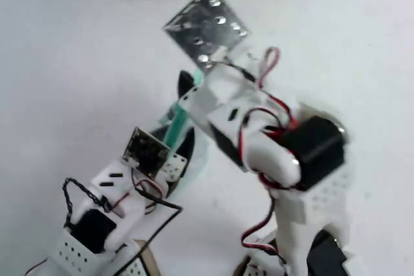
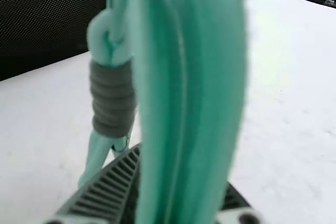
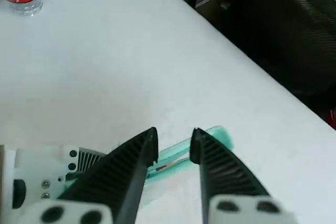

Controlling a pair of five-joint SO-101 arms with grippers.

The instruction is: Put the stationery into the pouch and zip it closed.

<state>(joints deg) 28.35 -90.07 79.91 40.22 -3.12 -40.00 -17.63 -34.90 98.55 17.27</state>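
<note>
- High view: mint-green translucent plastic pouch (image 1: 174, 127) lies between both arms on white table (image 1: 77, 63).
- Left gripper (image 2: 178, 192) clamps one end, jaws closed on it.
- Right gripper (image 3: 173, 142) hovers above, jaws slightly parted, empty.

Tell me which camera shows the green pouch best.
The right wrist view: the green pouch shows its length against the table, beyond the open right hand. The left wrist view has it too close; the high view shows a thin strip of it.
</note>
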